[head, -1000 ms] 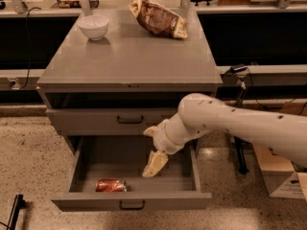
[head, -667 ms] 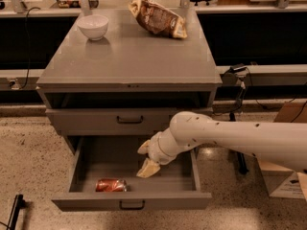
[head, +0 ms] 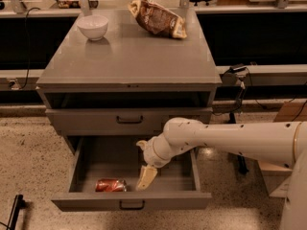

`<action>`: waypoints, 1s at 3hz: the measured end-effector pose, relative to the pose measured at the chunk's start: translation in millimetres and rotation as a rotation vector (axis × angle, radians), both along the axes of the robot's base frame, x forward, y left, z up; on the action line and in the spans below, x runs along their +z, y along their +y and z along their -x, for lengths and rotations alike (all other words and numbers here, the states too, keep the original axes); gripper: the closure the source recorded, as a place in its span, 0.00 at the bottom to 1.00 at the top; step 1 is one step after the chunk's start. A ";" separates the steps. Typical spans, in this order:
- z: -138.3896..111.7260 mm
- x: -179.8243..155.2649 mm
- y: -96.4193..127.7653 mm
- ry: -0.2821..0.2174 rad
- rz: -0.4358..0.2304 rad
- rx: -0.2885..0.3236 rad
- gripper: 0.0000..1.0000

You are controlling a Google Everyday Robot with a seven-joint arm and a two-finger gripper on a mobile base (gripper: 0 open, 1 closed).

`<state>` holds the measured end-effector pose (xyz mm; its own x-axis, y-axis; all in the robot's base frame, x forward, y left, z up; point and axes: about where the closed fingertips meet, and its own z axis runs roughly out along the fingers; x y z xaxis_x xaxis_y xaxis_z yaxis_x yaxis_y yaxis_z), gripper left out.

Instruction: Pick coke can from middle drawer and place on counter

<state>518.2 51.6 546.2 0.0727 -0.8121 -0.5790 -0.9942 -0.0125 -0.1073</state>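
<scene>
Camera view: the middle drawer [head: 168, 201] was seen pulled out, with the coke can [head: 110, 185] laid on its side on the drawer floor, at the front left, close to the front panel. The gripper [head: 145, 177] was seen down inside the drawer, just beside the can on its right and apparently not touching it. Nothing was held. The jaws were apart. The arm [head: 230, 140] was reached in from the right, over the drawer's right wall.

Progress was judged early. The drawer was open and the gripper was near the can, but no grasp had been made. Gripping, lifting out and setting down on the table [head: 129, 61] were all left to do.

A white bowl [head: 93, 27] at the table's back left and a brown snack bag [head: 158, 19] at the back right were noted, with bare surface in front of them. The closed drawer front [head: 96, 121] above the opening and the table's edge were judged to be in the way of the lift.
</scene>
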 end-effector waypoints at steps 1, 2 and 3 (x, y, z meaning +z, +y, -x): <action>-5.1 -24.9 14.5 0.006 0.009 0.004 0.00; -14.4 -56.7 39.7 0.016 0.010 0.026 0.05; -23.7 -65.8 53.2 0.006 -0.006 0.029 0.19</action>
<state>541.9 104.7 480.4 0.0928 -0.8060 -0.5846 -0.9940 -0.0408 -0.1016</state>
